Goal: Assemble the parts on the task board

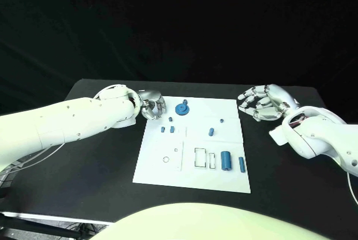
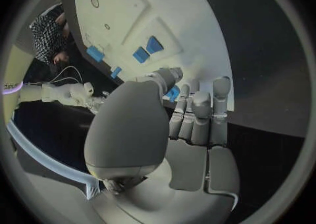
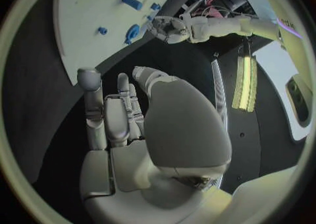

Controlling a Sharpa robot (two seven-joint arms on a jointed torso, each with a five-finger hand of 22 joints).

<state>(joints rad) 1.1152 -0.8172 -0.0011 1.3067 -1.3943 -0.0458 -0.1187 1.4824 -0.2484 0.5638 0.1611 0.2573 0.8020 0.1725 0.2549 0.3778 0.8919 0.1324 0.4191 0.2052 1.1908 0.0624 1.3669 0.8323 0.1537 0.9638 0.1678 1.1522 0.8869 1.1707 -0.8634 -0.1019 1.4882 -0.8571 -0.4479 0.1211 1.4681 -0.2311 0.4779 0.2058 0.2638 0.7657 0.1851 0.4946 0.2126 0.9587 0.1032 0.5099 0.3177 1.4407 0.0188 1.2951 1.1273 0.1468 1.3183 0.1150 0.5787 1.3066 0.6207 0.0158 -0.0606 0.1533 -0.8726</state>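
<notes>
Black worktop [image 1: 89, 162] with the white task board [image 1: 195, 173] at its middle.

Left robot hand [image 1: 151, 106]: at the board's far left corner, fingertips over the board's edge, just beside the round blue part [image 1: 182, 109] that stands near the board's far edge. The left wrist view shows its fingers [image 2: 197, 113] partly curled and side by side, thumb bent across toward them; a blue piece [image 2: 173, 93] shows just past the thumb tip, but I cannot tell whether the hand touches or pinches it.

Right robot hand [image 1: 261, 104]: off the board, just beyond its far right corner, over bare worktop. Fingers [image 3: 108, 113] loosely curled, apart from the thumb, nothing in them — empty.

Parts on the board, placed from the round blue part:
- two small blue pieces [image 1: 167, 129] side by side, nearer the robot and slightly to its left
- one small blue piece [image 1: 212, 131] nearer the robot, toward the right
- blue cylinder [image 1: 225, 160] and slim blue bar [image 1: 242, 164], well apart from it, at the board's near right, lying beside each other next to the rectangular slots [image 1: 200, 158].
</notes>
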